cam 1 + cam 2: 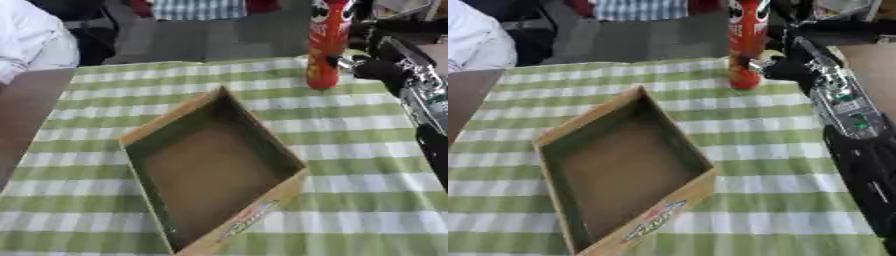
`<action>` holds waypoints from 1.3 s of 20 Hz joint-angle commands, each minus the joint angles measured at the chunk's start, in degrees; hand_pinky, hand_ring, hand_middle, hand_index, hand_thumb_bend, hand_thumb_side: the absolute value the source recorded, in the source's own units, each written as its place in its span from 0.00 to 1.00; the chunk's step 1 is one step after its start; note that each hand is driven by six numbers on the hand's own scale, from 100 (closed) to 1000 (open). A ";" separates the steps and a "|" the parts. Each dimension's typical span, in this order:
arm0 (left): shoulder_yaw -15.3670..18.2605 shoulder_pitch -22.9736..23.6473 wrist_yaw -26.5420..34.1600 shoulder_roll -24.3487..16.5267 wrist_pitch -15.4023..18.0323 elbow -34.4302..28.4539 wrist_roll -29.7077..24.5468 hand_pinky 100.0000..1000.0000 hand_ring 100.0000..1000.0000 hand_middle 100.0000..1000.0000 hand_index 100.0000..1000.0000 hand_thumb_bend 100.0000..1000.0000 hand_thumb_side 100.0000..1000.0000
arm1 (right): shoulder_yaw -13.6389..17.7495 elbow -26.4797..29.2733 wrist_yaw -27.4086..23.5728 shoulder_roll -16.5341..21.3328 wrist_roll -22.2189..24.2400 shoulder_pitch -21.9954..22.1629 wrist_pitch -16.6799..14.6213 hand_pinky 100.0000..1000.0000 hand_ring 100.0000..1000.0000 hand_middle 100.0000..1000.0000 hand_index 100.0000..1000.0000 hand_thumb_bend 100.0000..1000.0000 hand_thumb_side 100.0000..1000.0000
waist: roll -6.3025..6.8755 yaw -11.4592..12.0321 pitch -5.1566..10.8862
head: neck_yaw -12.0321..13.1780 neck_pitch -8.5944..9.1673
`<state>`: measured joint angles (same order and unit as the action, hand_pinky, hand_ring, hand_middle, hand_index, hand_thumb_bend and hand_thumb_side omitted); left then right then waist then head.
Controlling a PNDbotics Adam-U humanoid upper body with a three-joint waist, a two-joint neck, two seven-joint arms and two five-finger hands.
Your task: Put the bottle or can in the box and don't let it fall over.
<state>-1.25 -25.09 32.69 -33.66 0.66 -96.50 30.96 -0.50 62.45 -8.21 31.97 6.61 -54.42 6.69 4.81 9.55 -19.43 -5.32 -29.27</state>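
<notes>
On the left and in the middle of the tabletop (367, 165), which has a green and white checked cloth, lies the box (623, 170) — an open cardboard tray, turned at an angle, with nothing inside it. Its near wall carries a printed label.

Farther right, near the far edge of the tabletop, stands the red can (327, 45), tall and upright, well apart from the box. The right robot hand (785, 67) is at the can's lower part, coming in from the right side. It seems to touch the can, but the fingers are dark and blurred, so I cannot tell if they are spread or pinching. The left robot hand does not show in either view.

I judge the step in hand is the grasp of the can — the carrying has not yet begun. The next move calls for a secure hold, then lifting the can straight up, bringing it left and nearer over the box, and lowering it vertically onto the flat floor so that it stays standing.
</notes>
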 commanded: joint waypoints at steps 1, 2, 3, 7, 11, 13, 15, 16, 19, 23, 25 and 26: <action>0.33 -0.55 0.09 -1.35 0.00 -1.25 -0.14 0.69 0.78 0.75 0.80 0.55 0.62 | 0.84 -0.13 0.87 0.65 -1.53 -2.06 0.11 0.98 0.99 0.98 0.97 0.41 0.05 | -0.03 0.18 0.91 | -0.43 1.25; 0.30 -0.57 0.08 -1.32 -0.02 -1.28 -0.16 0.69 0.78 0.75 0.80 0.55 0.62 | 0.94 -0.43 1.08 0.56 -1.99 -2.37 0.14 0.98 0.99 0.97 0.96 0.41 0.05 | -0.01 0.19 0.85 | -0.48 1.43; 0.28 -0.58 0.05 -1.30 -0.04 -1.31 -0.18 0.69 0.78 0.75 0.79 0.54 0.62 | 1.00 -0.70 1.28 0.48 -2.38 -2.62 0.14 0.98 0.99 0.97 0.96 0.41 0.06 | 0.01 0.21 0.80 | -0.52 1.57; 0.26 -0.68 0.00 -1.29 -0.08 -1.44 -0.21 0.69 0.78 0.75 0.79 0.54 0.62 | 1.31 -2.05 2.19 0.17 -3.50 -3.84 0.21 0.98 0.99 0.96 0.96 0.41 0.07 | 0.03 0.43 0.50 | -0.84 1.98; 0.12 -0.85 0.07 -1.19 -0.17 -1.49 -0.32 0.68 0.78 0.75 0.79 0.54 0.62 | 1.62 -3.53 2.49 -0.03 -4.03 -4.91 0.51 0.98 0.99 0.96 0.96 0.41 0.08 | -0.02 0.74 0.15 | -1.19 2.45; 0.08 -0.96 0.13 -1.16 -0.18 -1.50 -0.33 0.68 0.78 0.75 0.79 0.54 0.62 | 1.75 -4.12 2.44 -0.11 -4.12 -5.43 0.52 0.98 0.99 0.96 0.96 0.41 0.08 | -0.06 0.91 -0.05 | -1.24 2.70; 0.04 -1.09 0.16 -1.13 -0.18 -1.56 -0.34 0.68 0.77 0.75 0.79 0.54 0.62 | 1.85 -4.58 2.49 -0.24 -4.32 -5.91 0.48 0.98 0.99 0.96 0.96 0.41 0.08 | -0.07 1.06 -0.25 | -1.37 2.84; 0.01 -1.21 0.18 -1.10 -0.20 -1.60 -0.35 0.68 0.77 0.75 0.79 0.54 0.62 | 1.93 -4.86 2.54 -0.34 -4.51 -6.19 0.49 0.98 0.99 0.96 0.96 0.41 0.08 | -0.07 1.15 -0.36 | -1.48 2.92; -0.16 -1.57 0.18 -0.99 -0.27 -1.78 -0.47 0.68 0.77 0.75 0.79 0.54 0.63 | 2.20 -5.95 2.85 -0.62 -5.39 -7.08 0.44 0.97 0.98 0.95 0.96 0.42 0.08 | -0.08 1.43 -0.64 | -1.65 3.02; -0.30 -1.87 0.21 -0.93 -0.33 -1.93 -0.57 0.68 0.77 0.74 0.78 0.54 0.63 | 2.63 -7.76 3.85 -0.53 -6.91 -8.14 0.43 0.97 0.98 0.95 0.95 0.42 0.07 | -0.22 1.83 -1.09 | -1.94 3.38; -0.33 -1.97 0.25 -0.96 -0.34 -2.00 -0.59 0.68 0.77 0.74 0.78 0.53 0.63 | 2.92 -8.43 4.13 -0.40 -7.70 -8.55 0.30 0.97 0.97 0.95 0.95 0.43 0.06 | -0.29 2.05 -1.36 | -2.09 3.66; -0.36 -2.05 0.27 -0.96 -0.35 -2.05 -0.62 0.68 0.77 0.74 0.78 0.52 0.64 | 3.07 -8.77 4.35 -0.29 -8.34 -8.76 0.25 0.97 0.97 0.95 0.95 0.42 0.05 | -0.32 2.19 -1.50 | -2.09 3.87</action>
<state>-1.96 -26.29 32.73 -33.19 0.25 -97.55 30.54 2.08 53.58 -4.35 30.58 -1.03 -61.69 7.03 4.55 11.60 -22.10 -7.24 -26.39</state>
